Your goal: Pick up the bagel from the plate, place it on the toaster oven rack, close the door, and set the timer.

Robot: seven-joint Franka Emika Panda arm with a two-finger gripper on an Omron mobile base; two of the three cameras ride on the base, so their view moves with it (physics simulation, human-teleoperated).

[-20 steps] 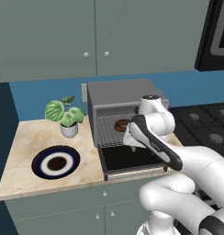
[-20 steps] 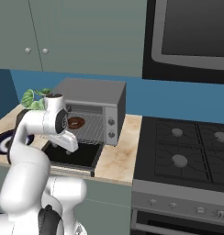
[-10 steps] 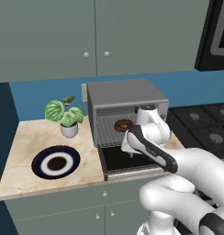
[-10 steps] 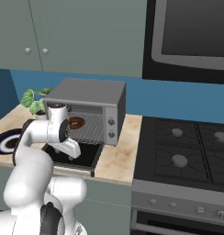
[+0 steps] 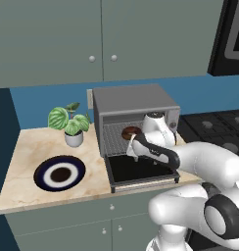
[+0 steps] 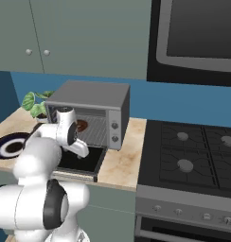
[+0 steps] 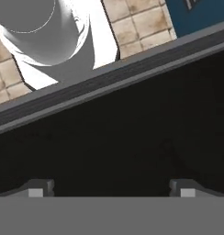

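The dark brown bagel (image 5: 130, 132) (image 6: 82, 125) lies on the wire toaster oven rack (image 5: 113, 138) (image 6: 96, 133) inside the grey toaster oven (image 5: 133, 100) (image 6: 91, 94). The door (image 5: 141, 169) (image 6: 82, 161) (image 7: 114, 137) is folded down flat, glass facing up. My gripper (image 5: 132, 153) (image 6: 86, 152) (image 7: 111, 187) hangs just above the door, in front of the rack, pointing down. It is open and holds nothing; both fingertips (image 7: 40, 187) stand wide apart over the dark glass. The navy-rimmed plate (image 5: 43, 169) (image 6: 4, 142) sits bare on the counter to the left.
A potted plant (image 5: 70, 123) (image 6: 36, 106) stands behind the plate, left of the oven. The oven's control panel (image 6: 115, 125) is on its right side. A black stove (image 6: 193, 156) lies to the right of the counter. Cabinets hang overhead.
My hand has moved closer to the oven mouth and dropped lower over the open door. The bagel stays on the rack, and the jaws stay wide.
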